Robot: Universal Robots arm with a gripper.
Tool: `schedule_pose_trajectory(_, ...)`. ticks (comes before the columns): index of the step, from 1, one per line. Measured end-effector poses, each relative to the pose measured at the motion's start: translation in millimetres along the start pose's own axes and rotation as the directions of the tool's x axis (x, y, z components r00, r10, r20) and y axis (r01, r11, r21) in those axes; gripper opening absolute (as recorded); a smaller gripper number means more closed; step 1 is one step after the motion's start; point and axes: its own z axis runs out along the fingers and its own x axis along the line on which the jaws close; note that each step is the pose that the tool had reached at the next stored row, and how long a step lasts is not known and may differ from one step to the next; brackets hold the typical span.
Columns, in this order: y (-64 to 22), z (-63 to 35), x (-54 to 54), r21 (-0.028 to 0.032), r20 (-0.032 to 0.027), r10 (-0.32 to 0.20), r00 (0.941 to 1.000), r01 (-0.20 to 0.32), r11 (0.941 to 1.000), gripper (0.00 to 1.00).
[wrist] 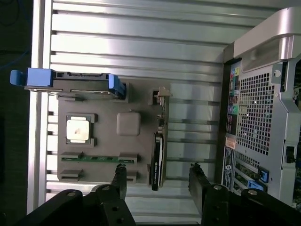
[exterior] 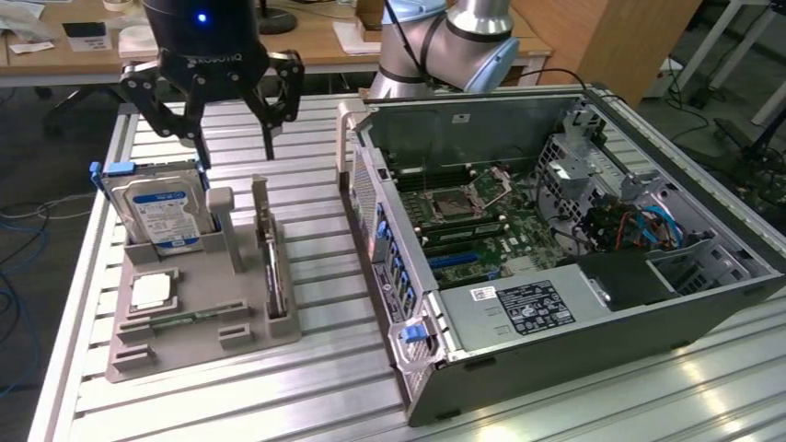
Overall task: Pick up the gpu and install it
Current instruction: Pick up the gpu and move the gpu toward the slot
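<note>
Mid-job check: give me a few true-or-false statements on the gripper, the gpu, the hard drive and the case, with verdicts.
1. The gripper is open and holds nothing. True.
2. The gpu is seated in the computer case. False: it stands on edge in the gray holder, beside the case.
3. The hard drive stands upright in the holder. True.
4. The case is closed. False: its side is open, with the motherboard exposed.

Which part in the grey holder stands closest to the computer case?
The gpu, on edge along one side of the holder; hard drive, processor and memory stick sit farther away.
</note>
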Motion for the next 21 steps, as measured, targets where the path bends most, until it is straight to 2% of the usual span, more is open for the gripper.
schedule_pose_trajectory(8, -1.2, 11.5, -0.5, 0.0008, 0.0000, 0.000, 1.0000, 0.000, 1.0000, 0.65)
schedule_pose_trajectory(14, -7.1, 21.0, 0.0, 0.0006, 0.0001, 0.000, 1.0000, 0.000, 1.0000, 0.65)
schedule_pose_trajectory(21, -9.4, 32.9, 0.4, 0.0008, 0.0000, 0.000, 1.0000, 0.000, 1.0000, 0.65)
